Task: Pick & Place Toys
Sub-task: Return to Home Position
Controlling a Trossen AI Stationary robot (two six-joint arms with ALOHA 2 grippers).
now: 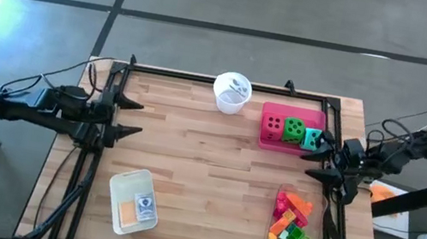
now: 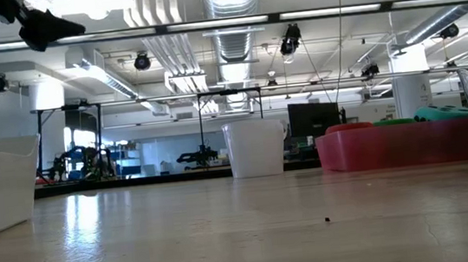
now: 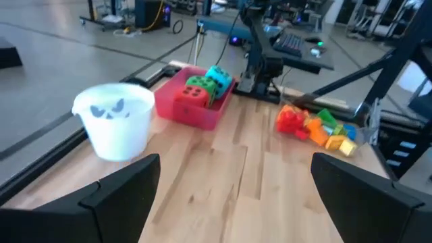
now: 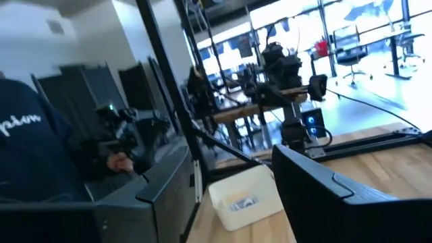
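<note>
I see bricks (image 1: pixel 290 223) heaped in clear tray (image 1: pixel 311 197), near right: red, orange, green, blue. Dotted dice (image 1: pixel 292 130) in pink tray (image 1: pixel 267 137). Left gripper (image 1: pixel 137 119) wide, left edge; right gripper (image 1: pixel 312 156) half open, right edge.

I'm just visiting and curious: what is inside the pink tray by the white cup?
Three dotted dice side by side: red die, green die, teal die. They cover part of the floor of the pink tray, so anything beneath is unseen.
</note>
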